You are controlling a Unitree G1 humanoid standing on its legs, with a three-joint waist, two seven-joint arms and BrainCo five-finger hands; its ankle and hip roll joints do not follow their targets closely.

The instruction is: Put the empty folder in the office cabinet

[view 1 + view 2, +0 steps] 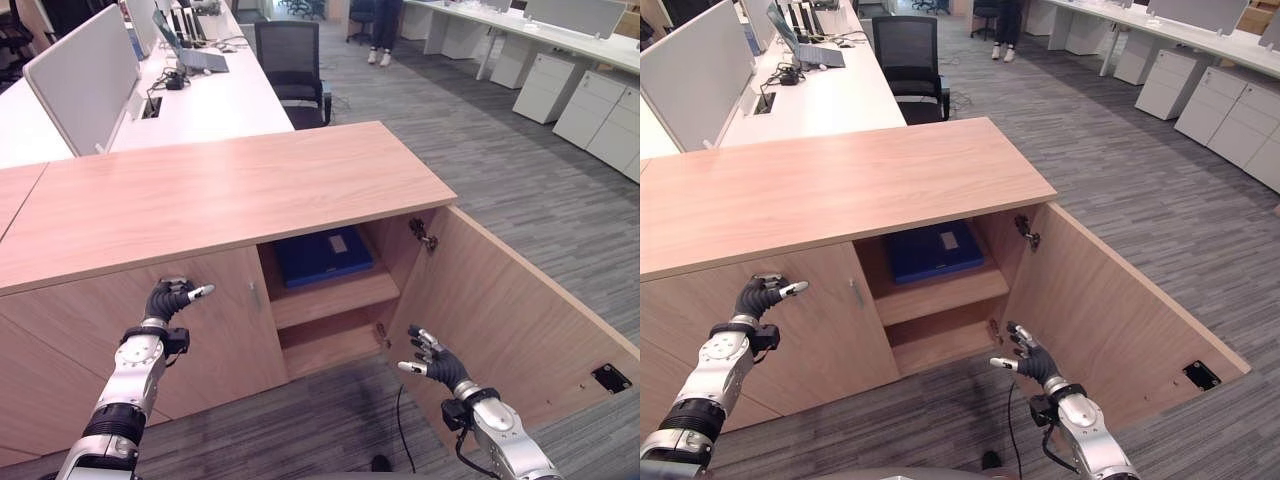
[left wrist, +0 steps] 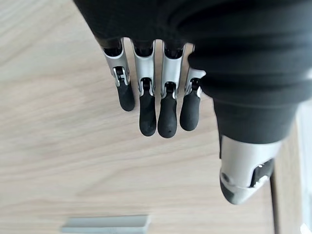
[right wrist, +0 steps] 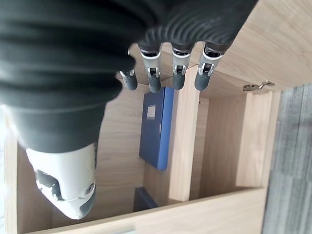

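Observation:
A blue folder (image 1: 322,255) lies flat on the upper shelf of the wooden cabinet (image 1: 220,190), inside its open right compartment; the right wrist view shows the folder (image 3: 155,127) too. The compartment's door (image 1: 510,310) stands swung wide to the right. My right hand (image 1: 435,358) hovers low in front of the opening, fingers spread, open and holding nothing. My left hand (image 1: 172,298) is raised before the closed left door, near its metal handle (image 1: 254,295), with relaxed fingers (image 2: 157,109) and nothing in it.
Behind the cabinet are white desks with grey divider screens (image 1: 85,80) and a black office chair (image 1: 290,70). White drawer units (image 1: 600,110) line the far right. A person's legs (image 1: 380,40) stand at the back. Grey carpet covers the floor.

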